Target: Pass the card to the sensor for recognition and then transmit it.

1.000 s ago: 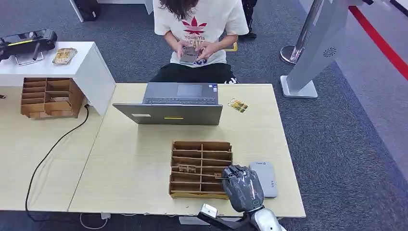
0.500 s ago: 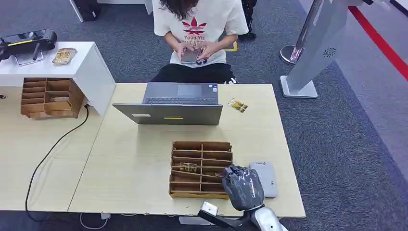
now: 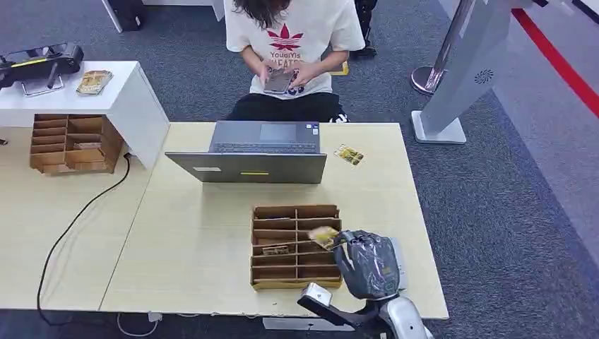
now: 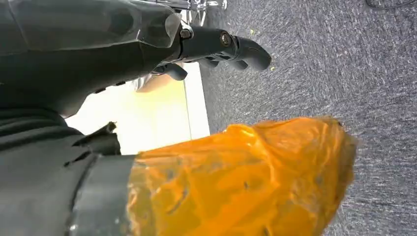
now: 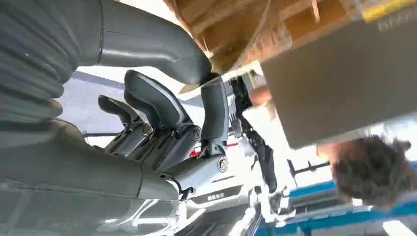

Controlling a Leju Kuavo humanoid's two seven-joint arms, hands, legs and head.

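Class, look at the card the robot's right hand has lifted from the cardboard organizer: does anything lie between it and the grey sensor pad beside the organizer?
Only the right hand itself: holding the card, it covers most of the sensor pad.

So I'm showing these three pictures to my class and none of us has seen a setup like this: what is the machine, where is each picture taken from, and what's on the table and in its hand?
This is a humanoid robot with two arms and many-fingered hands. The wide picture comes from a camera high on its body, looking down at a table. The other two come from cameras at its wrists, so they look turned.

On the table are a cardboard sorting tray, a laptop, a loose card and a grey sensor pad partly under the right hand. That hand pinches a yellowish card above the tray. A person sits opposite with a phone. The left hand hangs over carpet, apparently holding nothing.
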